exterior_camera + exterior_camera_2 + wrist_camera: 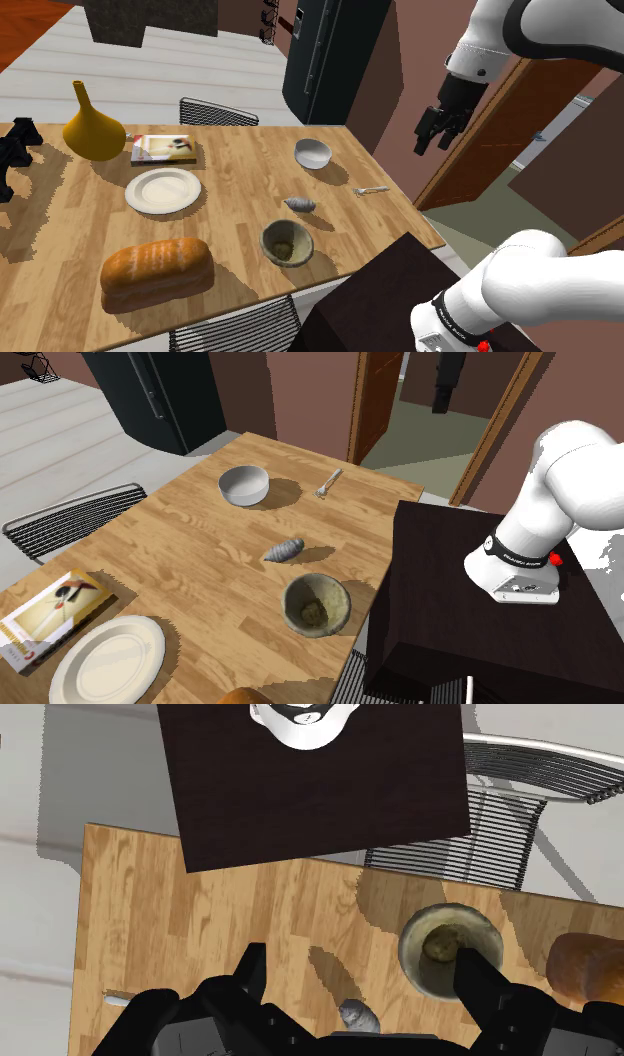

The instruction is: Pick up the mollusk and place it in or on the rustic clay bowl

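Observation:
The mollusk (300, 204) is a small grey spiral shell lying on the wooden table (230, 215), just beyond the rustic clay bowl (268, 238). That bowl is brownish-green with a rough rim and a speckled inside. In the second exterior view the mollusk (284, 549) lies a short way from the clay bowl (290, 597). My gripper (437, 128) hangs open high in the air, off the table's right edge in the shoulder view. From the wrist, the mollusk (358, 1017) lies far below between the spread fingers (250, 969), and the clay bowl (410, 944) is beside one finger.
A pale grey bowl (313, 153) and a fork (371, 190) lie past the mollusk. A white plate (163, 190), a bread loaf (157, 272), a yellow vase (92, 125) and a book (165, 149) fill the table's left. My dark stand (480, 612) adjoins the table; wire chairs (217, 111) stand around.

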Controlling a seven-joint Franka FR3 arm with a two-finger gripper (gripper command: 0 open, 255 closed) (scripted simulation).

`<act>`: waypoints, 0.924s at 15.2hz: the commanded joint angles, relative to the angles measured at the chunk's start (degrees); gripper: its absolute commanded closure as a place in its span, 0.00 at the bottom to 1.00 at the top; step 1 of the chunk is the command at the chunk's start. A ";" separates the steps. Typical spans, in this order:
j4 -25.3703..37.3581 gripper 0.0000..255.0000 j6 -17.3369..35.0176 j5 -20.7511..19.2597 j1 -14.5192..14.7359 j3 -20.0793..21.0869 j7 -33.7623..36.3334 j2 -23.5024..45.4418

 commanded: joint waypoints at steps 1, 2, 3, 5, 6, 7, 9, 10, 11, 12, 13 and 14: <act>0.00 0.00 0.00 0.00 0.00 0.00 0.00 0.00; -0.80 0.00 1.86 -0.04 0.04 -0.11 -0.36 1.18; -1.53 0.00 3.73 -0.08 0.08 -0.21 -0.71 2.44; -2.74 0.00 7.44 -0.14 0.14 -0.40 -1.42 5.18; -3.23 0.00 9.28 -0.16 0.18 -0.50 -1.77 6.66; -3.64 0.00 11.11 -0.17 0.21 -0.58 -2.12 8.20; -4.23 0.00 14.73 -0.19 0.28 -0.74 -2.81 11.49; -4.39 0.00 16.51 -0.18 0.32 -0.81 -3.14 13.22; -4.48 0.00 18.27 -0.18 0.36 -0.88 -3.48 15.01; -4.49 0.00 20.00 -0.16 0.40 -0.95 -3.82 16.86; -4.42 0.00 21.70 -0.14 0.45 -1.01 -4.15 18.75; -4.26 0.00 23.36 -0.12 0.49 -1.06 -4.49 20.70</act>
